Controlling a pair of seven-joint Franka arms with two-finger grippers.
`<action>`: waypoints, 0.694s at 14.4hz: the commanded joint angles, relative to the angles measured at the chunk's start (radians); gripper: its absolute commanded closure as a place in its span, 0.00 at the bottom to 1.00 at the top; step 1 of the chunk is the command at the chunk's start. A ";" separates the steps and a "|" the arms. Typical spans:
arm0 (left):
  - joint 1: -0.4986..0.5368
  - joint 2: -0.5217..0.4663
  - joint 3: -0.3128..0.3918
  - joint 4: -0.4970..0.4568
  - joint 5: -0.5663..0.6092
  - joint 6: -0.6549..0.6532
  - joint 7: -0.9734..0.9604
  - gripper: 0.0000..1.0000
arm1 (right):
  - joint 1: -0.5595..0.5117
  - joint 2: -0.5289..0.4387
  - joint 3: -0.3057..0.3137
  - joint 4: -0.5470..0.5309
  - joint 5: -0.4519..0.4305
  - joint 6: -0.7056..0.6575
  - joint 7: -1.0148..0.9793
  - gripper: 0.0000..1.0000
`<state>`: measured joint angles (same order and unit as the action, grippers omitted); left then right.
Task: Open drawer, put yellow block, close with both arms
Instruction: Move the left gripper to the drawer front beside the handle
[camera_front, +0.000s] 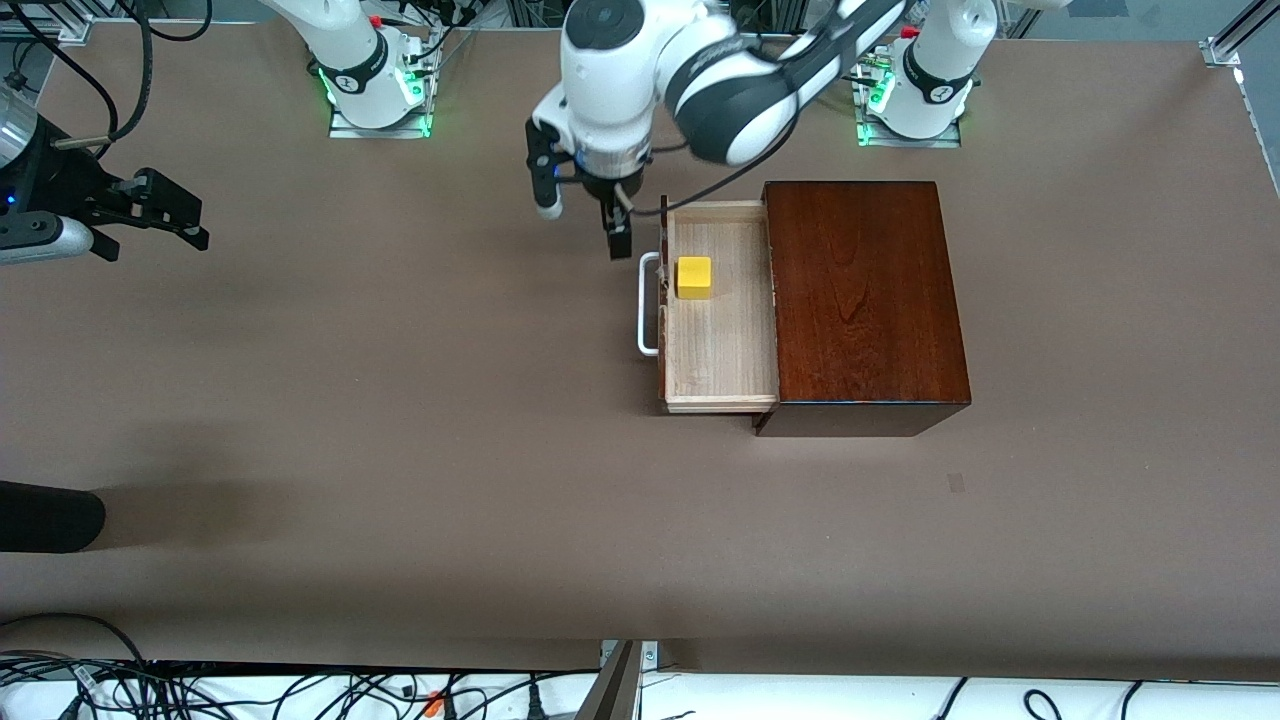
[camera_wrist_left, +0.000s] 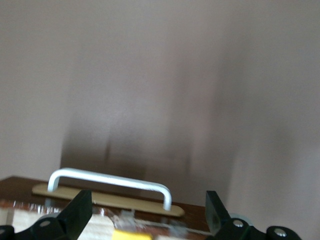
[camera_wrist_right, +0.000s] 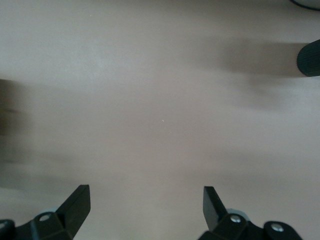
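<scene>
One small yellow block (camera_front: 693, 277) sits in the open drawer (camera_front: 720, 350).

No text, number or brand can be read anywhere. Small dark marks sit on the arm bases (camera_front: 372, 75) at the frame's top, too tiny to make out.

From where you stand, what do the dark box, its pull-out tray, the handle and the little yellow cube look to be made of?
The box looks like dark reddish wood with a glossy varnish: grain streaks and sheen show. The drawer tray seems pale unfinished wood with fine grain. The handle looks like white-coated or pale metal bar; hard to say which. The yellow block is plain and matte, perhaps painted wood or plastic.
</scene>
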<state>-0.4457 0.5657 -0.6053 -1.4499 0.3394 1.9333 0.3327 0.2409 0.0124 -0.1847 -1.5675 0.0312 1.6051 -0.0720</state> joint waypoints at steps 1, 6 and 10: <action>-0.013 0.085 0.006 0.059 0.078 0.004 0.112 0.00 | -0.009 0.004 0.011 0.023 -0.008 -0.016 0.021 0.00; -0.010 0.100 0.010 0.054 0.119 0.004 0.189 0.00 | 0.003 0.006 0.021 0.021 0.001 -0.019 0.021 0.00; -0.013 0.115 0.035 0.046 0.148 0.003 0.189 0.00 | 0.026 0.006 0.021 0.020 0.003 -0.024 0.023 0.00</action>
<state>-0.4474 0.6629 -0.5776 -1.4271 0.4487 1.9496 0.5023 0.2608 0.0148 -0.1663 -1.5656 0.0316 1.6024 -0.0685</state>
